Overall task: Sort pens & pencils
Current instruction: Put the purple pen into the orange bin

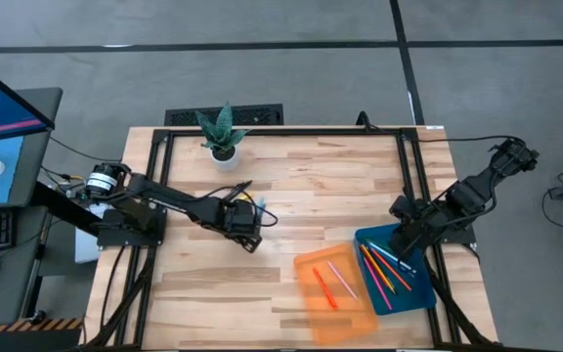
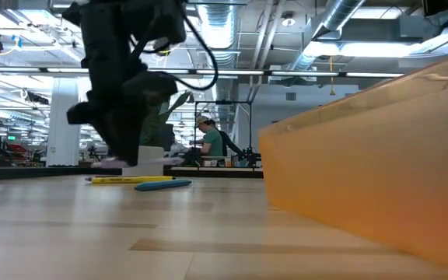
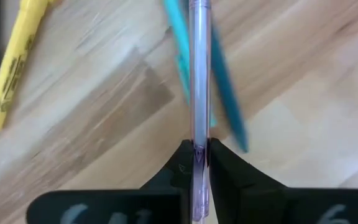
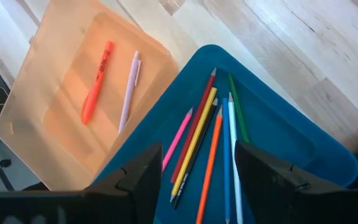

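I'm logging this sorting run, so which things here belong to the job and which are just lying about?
Job:
- clear lilac pen, clamped in left gripper
- yellow highlighter and teal pen on table
- flat orange tray with two pens
- flat blue tray of coloured pencils
- right gripper, above it

Lying about:
- potted plant

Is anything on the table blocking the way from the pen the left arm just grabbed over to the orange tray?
Nothing visible does. The left gripper is shut on a clear pen, and bare wood lies between it and the orange tray.
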{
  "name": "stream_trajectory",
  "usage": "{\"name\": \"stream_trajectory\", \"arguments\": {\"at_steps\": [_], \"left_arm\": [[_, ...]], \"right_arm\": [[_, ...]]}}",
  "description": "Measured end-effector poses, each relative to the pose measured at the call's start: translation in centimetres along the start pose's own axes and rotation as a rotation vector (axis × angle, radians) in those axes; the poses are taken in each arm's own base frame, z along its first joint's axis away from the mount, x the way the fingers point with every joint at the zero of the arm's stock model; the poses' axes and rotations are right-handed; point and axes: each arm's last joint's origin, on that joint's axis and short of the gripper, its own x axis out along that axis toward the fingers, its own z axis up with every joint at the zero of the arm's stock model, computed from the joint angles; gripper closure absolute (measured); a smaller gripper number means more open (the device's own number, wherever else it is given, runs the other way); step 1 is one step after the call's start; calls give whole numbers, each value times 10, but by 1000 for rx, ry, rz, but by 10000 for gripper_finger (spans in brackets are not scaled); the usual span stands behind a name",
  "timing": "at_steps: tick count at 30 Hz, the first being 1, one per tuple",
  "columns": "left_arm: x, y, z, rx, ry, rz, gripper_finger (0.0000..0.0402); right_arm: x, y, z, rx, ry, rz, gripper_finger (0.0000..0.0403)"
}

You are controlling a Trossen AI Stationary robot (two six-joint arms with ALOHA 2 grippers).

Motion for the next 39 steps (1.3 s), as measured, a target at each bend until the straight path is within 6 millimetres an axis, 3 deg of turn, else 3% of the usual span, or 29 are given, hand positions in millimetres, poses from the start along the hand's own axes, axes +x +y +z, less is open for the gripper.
{"name": "stream_trajectory", "arguments": {"at_steps": [14, 26, 34, 39], "left_arm": [[-42, -38, 17, 15, -130, -120, 387], [-99, -95, 19, 18, -422, -437, 386], [-118, -117, 6, -24, -568, -624, 386], [-117, -125, 3, -22, -587, -673, 386]], "right_arm": [[0, 0, 1, -9, -18, -6, 182], [0, 0, 1, -31, -18, -5, 182], [0, 0, 1, -36, -18, -5, 182], [0, 0, 1, -43, -18, -5, 182]]}}
